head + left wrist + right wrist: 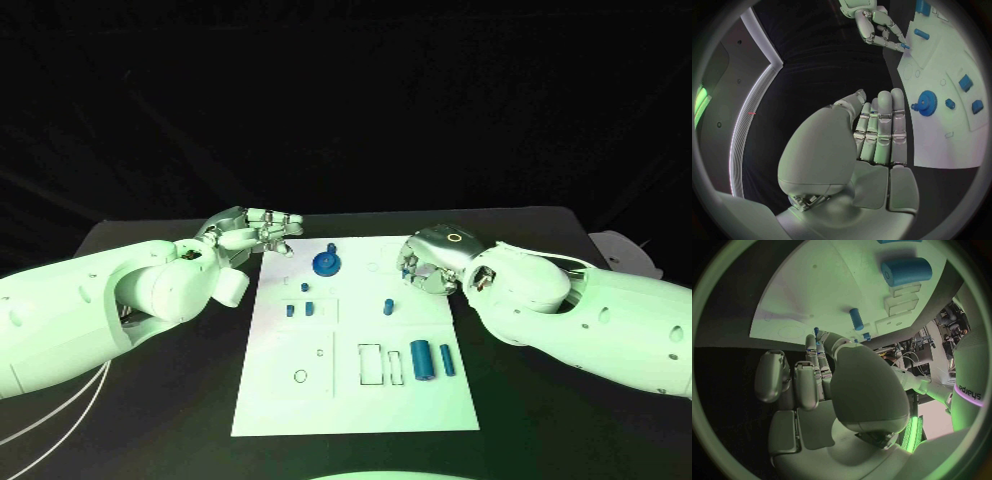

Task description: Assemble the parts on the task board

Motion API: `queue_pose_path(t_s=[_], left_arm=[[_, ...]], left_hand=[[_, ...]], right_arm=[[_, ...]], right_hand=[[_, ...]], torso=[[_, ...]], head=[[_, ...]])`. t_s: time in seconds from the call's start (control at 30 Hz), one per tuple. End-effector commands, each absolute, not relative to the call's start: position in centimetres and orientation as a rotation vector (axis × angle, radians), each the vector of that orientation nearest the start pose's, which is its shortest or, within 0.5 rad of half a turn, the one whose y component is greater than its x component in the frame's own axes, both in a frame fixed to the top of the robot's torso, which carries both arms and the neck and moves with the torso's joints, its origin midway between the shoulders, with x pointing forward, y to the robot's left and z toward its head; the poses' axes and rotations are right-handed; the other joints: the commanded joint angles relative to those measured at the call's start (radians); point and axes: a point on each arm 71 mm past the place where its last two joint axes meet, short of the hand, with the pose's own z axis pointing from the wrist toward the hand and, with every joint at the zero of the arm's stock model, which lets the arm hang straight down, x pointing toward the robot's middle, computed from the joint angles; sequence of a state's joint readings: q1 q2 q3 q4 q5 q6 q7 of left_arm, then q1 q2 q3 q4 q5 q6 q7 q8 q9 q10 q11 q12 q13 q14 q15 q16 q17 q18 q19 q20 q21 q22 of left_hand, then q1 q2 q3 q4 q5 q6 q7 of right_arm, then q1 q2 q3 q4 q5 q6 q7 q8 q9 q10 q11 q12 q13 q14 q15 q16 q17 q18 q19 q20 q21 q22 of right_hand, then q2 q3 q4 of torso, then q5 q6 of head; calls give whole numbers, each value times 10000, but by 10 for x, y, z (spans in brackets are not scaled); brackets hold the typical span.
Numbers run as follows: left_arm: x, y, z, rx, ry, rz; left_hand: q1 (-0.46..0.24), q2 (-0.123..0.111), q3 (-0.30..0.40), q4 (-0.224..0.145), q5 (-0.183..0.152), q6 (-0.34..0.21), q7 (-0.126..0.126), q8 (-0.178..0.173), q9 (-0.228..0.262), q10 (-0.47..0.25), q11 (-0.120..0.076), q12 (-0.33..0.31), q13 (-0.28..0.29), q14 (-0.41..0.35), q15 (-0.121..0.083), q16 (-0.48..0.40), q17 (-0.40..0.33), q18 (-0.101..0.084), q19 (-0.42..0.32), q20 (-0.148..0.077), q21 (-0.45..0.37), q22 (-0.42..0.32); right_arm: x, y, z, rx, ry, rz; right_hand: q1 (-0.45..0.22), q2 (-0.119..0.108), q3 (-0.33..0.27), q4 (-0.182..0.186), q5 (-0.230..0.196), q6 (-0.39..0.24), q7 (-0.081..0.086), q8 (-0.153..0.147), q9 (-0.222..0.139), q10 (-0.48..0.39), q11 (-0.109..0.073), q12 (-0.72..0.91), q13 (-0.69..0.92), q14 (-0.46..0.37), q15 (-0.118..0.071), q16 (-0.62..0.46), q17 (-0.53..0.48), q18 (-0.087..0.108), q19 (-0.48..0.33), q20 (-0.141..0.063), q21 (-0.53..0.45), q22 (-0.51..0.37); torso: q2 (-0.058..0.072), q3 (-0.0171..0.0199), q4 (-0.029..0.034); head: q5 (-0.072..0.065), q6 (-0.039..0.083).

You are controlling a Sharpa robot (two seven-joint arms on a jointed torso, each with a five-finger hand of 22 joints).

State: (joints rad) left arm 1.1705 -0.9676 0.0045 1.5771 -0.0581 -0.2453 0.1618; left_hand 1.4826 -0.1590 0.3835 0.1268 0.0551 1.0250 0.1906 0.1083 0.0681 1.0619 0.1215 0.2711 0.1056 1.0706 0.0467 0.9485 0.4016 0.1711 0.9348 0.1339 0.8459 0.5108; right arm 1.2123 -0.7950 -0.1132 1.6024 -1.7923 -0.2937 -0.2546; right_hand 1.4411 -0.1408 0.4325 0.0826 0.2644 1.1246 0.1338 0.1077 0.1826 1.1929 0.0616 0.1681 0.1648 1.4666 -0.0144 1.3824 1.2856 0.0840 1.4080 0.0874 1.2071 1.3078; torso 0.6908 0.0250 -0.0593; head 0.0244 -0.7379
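1. The white task board (289,395) lies flat in the middle of the black tabletop (548,440), between the two arms
2. The left hand (257,230) is at the board's far left corner; its fingers (879,130) lie straight and side by side with nothing in them, the tips just short of the board's edge
3. The right hand (430,262) is over the board's far right edge. In the left wrist view its fingertips (895,44) close on a small blue part (905,46), so it appears to pinch that piece, though the piece is too small to be sure
4. A blue gear (327,264) stands on the board near its far edge, between the two hands
5. A thick blue cylinder (421,359) and a thinner blue peg (447,360) lie side by side near the board's right edge, beside outlined recesses (372,364)
6. A short blue pin (388,306) rests mid-board, and two small blue blocks (297,310) lie toward the left side
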Motion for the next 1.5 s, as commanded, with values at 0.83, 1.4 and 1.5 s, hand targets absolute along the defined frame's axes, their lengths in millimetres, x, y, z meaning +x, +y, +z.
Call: queue_pose_path(t_s=[0.83, 1.4, 1.5], left_arm=[[483, 217, -188, -11800, 16491, -14933], [484, 206, -189, -11732, 16617, -15101], [485, 207, -189, -11736, 16619, -15094]], left_hand=[[-28, 121, -56, -4, 29, -63, -12, 17, -9, -78, 1, 49, 15, -70, 3, -65, -32, 125, 52, 41, -86, -33], [-31, 129, -61, -6, 29, -62, -13, 21, -8, -80, 1, 59, 18, -71, 4, -71, -36, 125, 52, 43, -95, -39], [-31, 129, -61, -6, 29, -62, -13, 21, -8, -80, 1, 59, 18, -71, 4, -71, -36, 125, 52, 43, -95, -39]], right_arm=[[385, -52, -210, -5546, 15947, 8504], [383, -32, -239, -5647, 16543, 8772], [383, -31, -241, -5679, 16632, 8756]], right_hand=[[-147, 38, 131, -47, -54, 126, -23, 4, 27, 151, 12, -83, -27, 514, -9, 118, 62, -106, 105, 19, 112, 978], [-263, 71, 180, -88, -120, 117, -14, -26, 36, 167, 22, -137, -67, 510, -1, 121, 46, -99, 87, 21, 81, 988], [-302, 69, 176, -93, -160, 116, -15, -33, 38, 172, 23, -148, -75, 508, 0, 119, 38, -96, 80, 22, 67, 987]], torso=[[-117, -60, 85], [-97, -37, 60], [-93, -32, 57]], head=[[1379, -377], [1818, -634], [1873, -679]])
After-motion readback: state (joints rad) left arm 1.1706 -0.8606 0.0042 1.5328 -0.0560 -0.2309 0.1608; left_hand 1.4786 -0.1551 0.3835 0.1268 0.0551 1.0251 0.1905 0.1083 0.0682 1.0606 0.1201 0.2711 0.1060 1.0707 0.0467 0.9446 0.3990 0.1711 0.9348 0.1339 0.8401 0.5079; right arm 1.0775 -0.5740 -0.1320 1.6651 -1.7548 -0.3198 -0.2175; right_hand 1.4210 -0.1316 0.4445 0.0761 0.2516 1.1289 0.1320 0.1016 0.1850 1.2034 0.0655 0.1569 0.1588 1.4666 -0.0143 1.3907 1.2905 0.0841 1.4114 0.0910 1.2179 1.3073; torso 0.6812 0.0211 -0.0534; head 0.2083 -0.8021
